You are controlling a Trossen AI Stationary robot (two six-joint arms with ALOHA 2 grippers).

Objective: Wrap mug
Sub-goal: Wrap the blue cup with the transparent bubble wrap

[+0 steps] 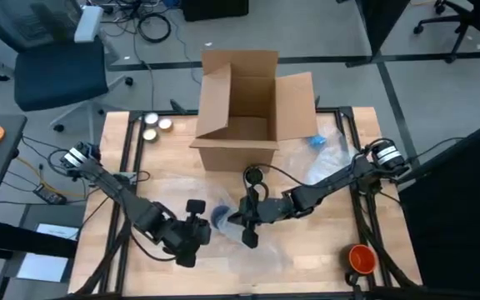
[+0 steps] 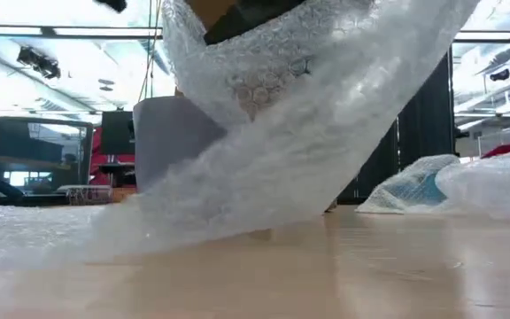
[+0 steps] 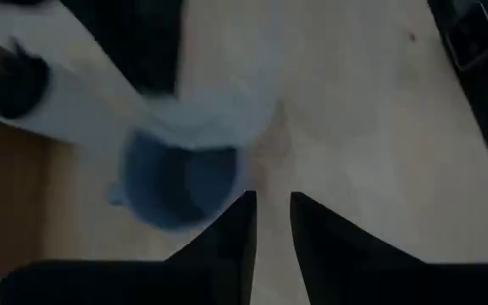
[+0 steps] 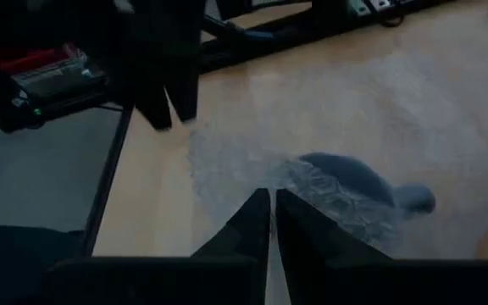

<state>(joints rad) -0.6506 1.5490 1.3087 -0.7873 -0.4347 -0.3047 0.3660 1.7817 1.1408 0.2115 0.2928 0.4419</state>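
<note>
**Bubble wrap draped over the mug**

Bubble wrap [image 2: 326, 133] lay across the table [image 1: 307, 258], lifted at 1 edge over the blue mug [image 1: 221, 218], which sat near the table's middle in front of the box [image 1: 252, 108]. The right gripper [image 1: 248, 236] had its fingers pinched together on the wrap, just beside the mug. The left gripper [image 1: 192, 237] hung close on the mug's other side, fingers slightly apart, holding nothing.
</note>
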